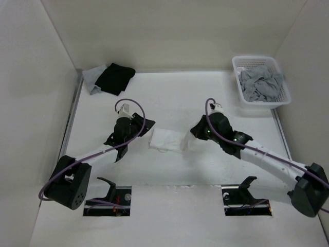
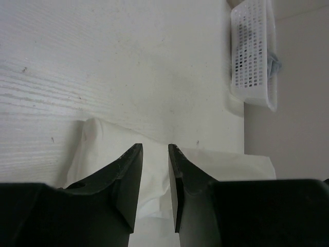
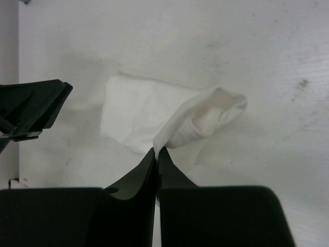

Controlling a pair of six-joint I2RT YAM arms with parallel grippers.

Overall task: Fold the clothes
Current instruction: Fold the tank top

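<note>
The clothes, a white undershirt [image 1: 165, 140], lies folded into a small bundle on the table between the two arms. My right gripper [image 1: 192, 130] is shut on a corner of its right end. In the right wrist view that gripper [image 3: 157, 150] pinches the fabric, and the end of the undershirt [image 3: 139, 110] rises from the table in a rolled flap. My left gripper [image 1: 140, 133] hovers at the bundle's left end. Seen from the left wrist, it [image 2: 154, 146] is open, with the undershirt [image 2: 103, 144] lying below and between the fingers, not gripped.
A white plastic basket [image 1: 257, 58] holding grey garments [image 1: 262, 85] stands at the back right, also seen as the basket [image 2: 252, 51]. A black cloth [image 1: 114, 78] over pale grey cloth [image 1: 91, 80] lies at the back left. White walls enclose the table.
</note>
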